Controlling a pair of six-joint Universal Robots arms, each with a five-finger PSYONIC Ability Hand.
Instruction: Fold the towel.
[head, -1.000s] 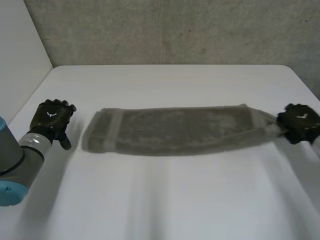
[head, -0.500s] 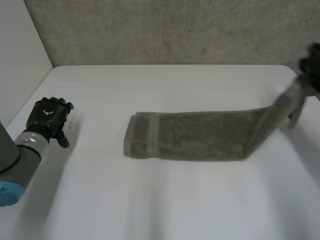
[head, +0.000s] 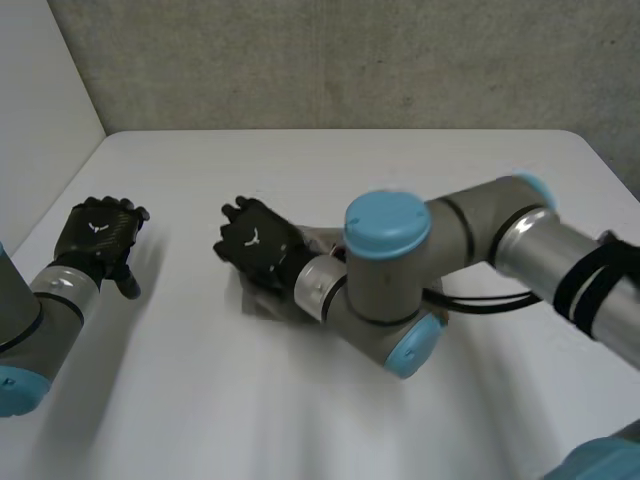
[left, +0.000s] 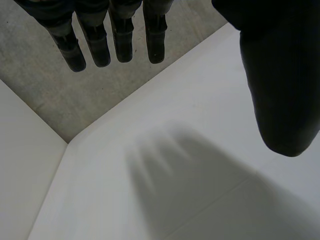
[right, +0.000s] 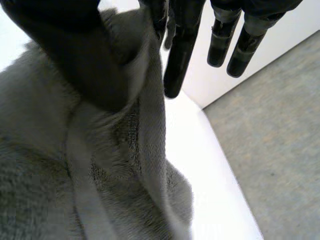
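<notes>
As I reach across my own front, right arm (head: 390, 290): nearest to me, grey with light-blue caps, slanting from my right over to my left and hiding most of what lies beneath it.
Left arm (head: 30, 310): low at my left side, well apart from the work.
Grey terry towel (head: 262, 303): bunched on the white table (head: 400, 170) under my right hand and forearm. I see just a strip beside the wrist and a scrap past it, so I can't tell how its layers sit.
Right hand (head: 255, 245): on the towel, with a raised edge pinched between thumb (right: 75, 55) and nearly straight fingers (right: 176, 65).
Long axis: across me, left to right, as far as I can judge from the hidden cloth.
Left hand (head: 98, 235): fingers (left: 122, 40) straight, holding nothing, over bare table off to the towel's left.
Nearer hand: the right by far, so setting the edge down falls to it.
Rough grey wall (head: 350, 60): farthest, behind the table.
</notes>
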